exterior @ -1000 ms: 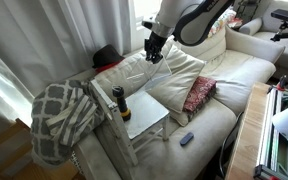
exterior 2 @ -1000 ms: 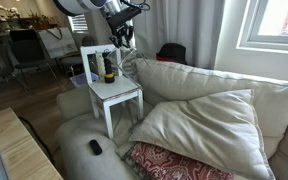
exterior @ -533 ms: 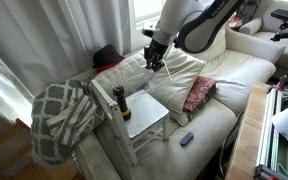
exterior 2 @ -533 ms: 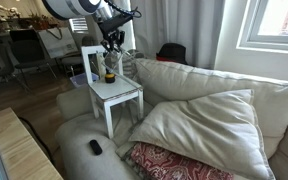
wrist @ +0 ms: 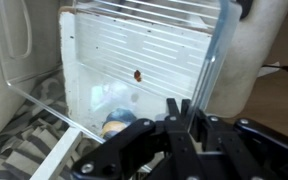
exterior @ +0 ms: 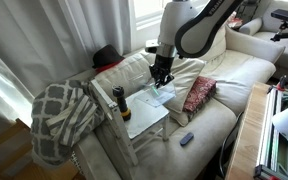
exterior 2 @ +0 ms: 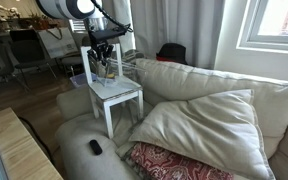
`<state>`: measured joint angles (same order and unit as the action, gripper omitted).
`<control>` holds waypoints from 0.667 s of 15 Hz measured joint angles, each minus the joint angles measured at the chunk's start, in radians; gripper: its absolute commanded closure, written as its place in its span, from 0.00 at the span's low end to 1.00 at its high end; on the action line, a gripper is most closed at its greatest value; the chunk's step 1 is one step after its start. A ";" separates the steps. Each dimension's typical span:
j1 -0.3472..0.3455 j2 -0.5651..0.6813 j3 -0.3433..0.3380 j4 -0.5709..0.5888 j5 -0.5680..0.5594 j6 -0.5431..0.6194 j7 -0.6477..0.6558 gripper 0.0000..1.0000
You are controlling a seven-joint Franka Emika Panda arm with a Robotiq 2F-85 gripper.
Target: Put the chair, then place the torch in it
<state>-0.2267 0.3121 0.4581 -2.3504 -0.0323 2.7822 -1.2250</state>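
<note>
Wrist view has the gripper (wrist: 180,112) hanging over the chair (wrist: 144,50), jaws closed on the edge of a clear plastic box. In an exterior view the torch (exterior: 118,100) stands upright on the seat's back corner, right by the backrest, and the chair itself sits on the sofa (exterior: 229,70) cushion. So I'd guess the torch is next. My tip: set the box down first, then spread the jaws well above the torch, come at the barrel from the open side and pinch mid-body. That chair looks light and the cushion's squishy, so any sideways nudge could tip both
</note>
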 measured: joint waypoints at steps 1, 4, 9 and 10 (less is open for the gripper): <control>0.000 0.002 0.000 0.000 0.032 -0.026 -0.038 0.97; 0.005 0.002 -0.009 0.006 0.100 -0.078 -0.121 0.97; 0.031 0.008 -0.029 0.025 0.185 -0.103 -0.183 0.65; 0.036 0.010 -0.031 0.029 0.200 -0.103 -0.186 0.64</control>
<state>-0.1907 0.3224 0.4269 -2.3211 0.1677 2.6796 -1.4112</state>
